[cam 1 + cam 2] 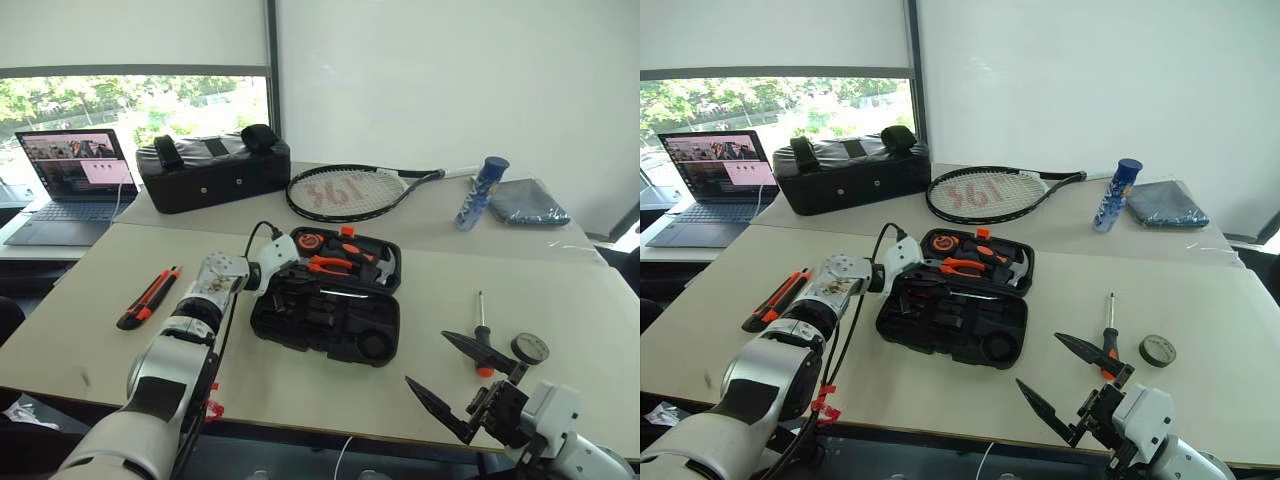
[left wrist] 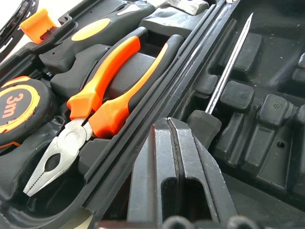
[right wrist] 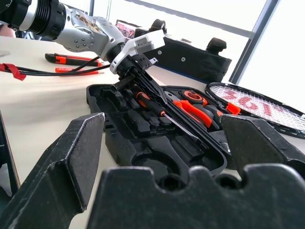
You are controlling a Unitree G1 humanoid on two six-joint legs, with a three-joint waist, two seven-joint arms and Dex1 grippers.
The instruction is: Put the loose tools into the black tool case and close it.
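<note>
The black tool case (image 1: 300,338) lies open at mid-table, with pliers (image 2: 102,95) and a tape measure (image 2: 16,107) in its far half. My left gripper (image 1: 288,280) reaches in over the case's left side, shut with nothing between its fingers (image 2: 157,162). The fingertips sit at the handle of a screwdriver (image 2: 228,67) lying in the near half. A utility knife (image 1: 148,299) lies on the table to the left, with a slim orange tool (image 3: 78,70) beside it. On the table right of the case are another screwdriver (image 1: 482,335) and a black tape roll (image 1: 529,348). My right gripper (image 1: 425,358) hovers open near the front edge.
A tennis racket (image 1: 345,192) and a black padded bag (image 1: 210,172) lie behind the case. A laptop (image 1: 75,180) stands at the far left. A blue can (image 1: 482,190) and a blue-grey pouch (image 1: 527,202) are at the back right.
</note>
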